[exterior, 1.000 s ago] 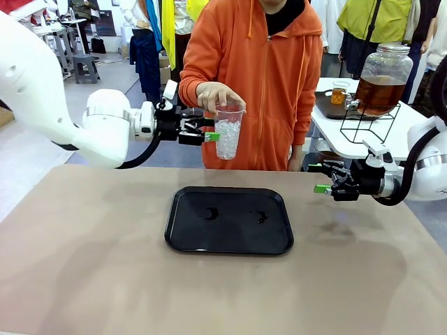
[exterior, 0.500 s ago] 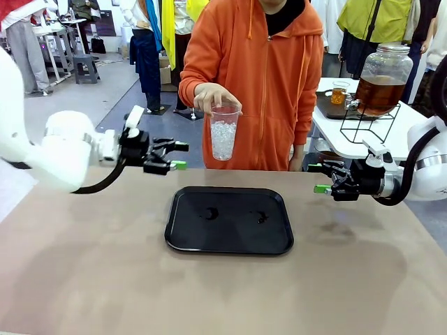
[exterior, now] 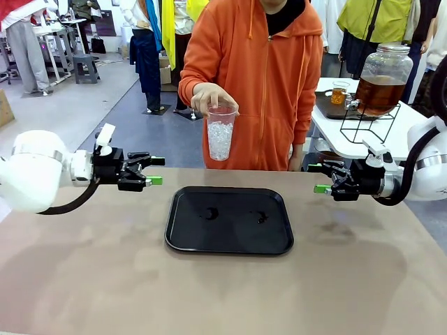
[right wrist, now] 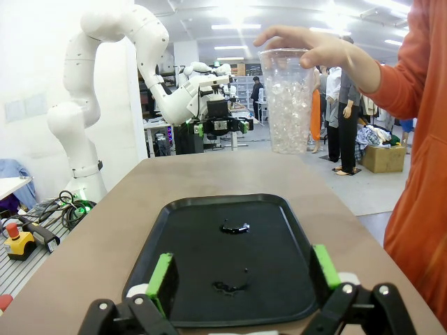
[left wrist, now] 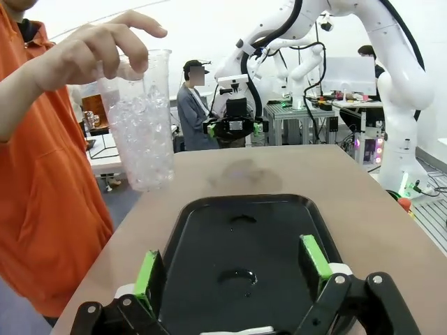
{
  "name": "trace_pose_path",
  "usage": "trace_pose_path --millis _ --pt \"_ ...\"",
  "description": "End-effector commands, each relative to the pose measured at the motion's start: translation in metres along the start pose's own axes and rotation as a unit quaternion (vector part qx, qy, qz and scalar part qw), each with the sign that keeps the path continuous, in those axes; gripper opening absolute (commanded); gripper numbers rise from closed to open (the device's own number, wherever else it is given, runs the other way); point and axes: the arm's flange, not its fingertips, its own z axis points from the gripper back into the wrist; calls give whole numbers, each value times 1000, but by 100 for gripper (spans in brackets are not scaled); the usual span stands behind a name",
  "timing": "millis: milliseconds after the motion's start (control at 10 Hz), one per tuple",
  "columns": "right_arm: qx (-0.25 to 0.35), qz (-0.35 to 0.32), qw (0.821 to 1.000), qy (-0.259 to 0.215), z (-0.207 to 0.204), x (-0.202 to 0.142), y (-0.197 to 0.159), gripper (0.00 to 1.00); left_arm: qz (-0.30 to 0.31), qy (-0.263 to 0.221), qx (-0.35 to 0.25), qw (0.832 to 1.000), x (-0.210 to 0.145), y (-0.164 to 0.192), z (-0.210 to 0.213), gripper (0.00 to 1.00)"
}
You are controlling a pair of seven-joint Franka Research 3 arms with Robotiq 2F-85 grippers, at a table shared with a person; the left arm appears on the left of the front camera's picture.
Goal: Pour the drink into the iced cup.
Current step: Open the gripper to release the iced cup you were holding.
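At twelve o'clock above the tray [exterior: 229,220], a person's hand [exterior: 207,95] holds the iced cup [exterior: 220,132] by its rim (thin, crushable, likely slippery; grasp mid-wall gently). Drink [exterior: 379,92] sits at two o'clock. Left gripper [exterior: 153,171] and right gripper [exterior: 318,178] gape, empty.

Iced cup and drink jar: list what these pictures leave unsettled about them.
- Iced cup: the person's hand covers its rim in the front view, but the wrist views settle that it has no lid.
- Drink jar: far off in the front view, its spigot is too small to make out.
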Motion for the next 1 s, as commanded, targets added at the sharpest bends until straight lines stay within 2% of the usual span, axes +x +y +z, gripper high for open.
trace_pose_path --millis 0,900 --pt "2 0 1000 1 -2 4 -2 100 -3 0 -7 1000 0 1 -8 100" --pt "2 0 1000 1 -2 4 -2 100 -3 0 -7 1000 0 1 -8 100"
